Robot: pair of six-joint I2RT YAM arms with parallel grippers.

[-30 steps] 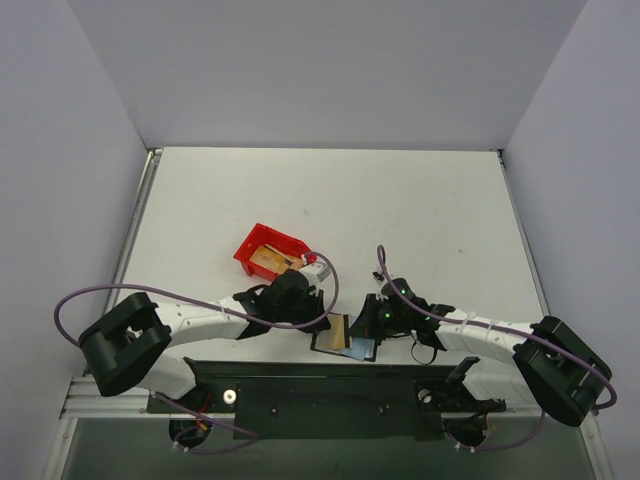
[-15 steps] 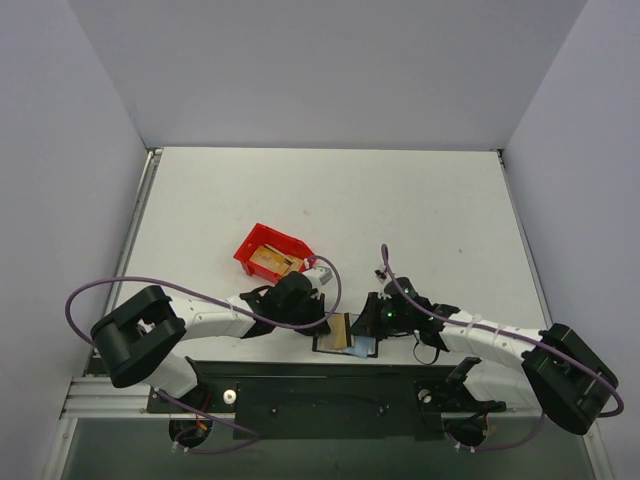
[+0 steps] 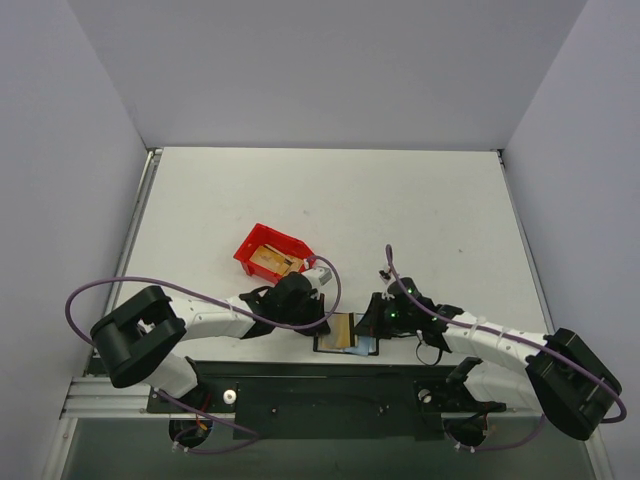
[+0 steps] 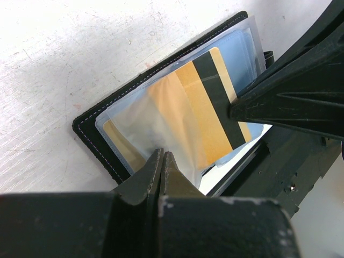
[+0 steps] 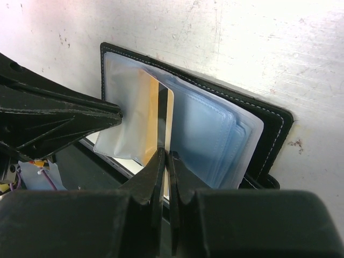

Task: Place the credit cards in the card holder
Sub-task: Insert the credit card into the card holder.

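Now | left gripper [image 4: 163,161] pinches clear sleeve [image 4: 142,115] of wallet [image 4: 90,128] | right gripper [image 5: 165,157] pinches striped card [image 5: 152,115], partly inside sleeve

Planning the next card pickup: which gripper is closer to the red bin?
Left. The left gripper, shut on the card holder's sleeve, is just on the near side of the red bin; the right gripper, shut on a card, is over the card holder's right part.

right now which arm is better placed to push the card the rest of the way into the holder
Right. The right fingers are shut on the striped gold card, already partly inside the card holder's clear sleeve. The left fingers only pinch that sleeve's edge.
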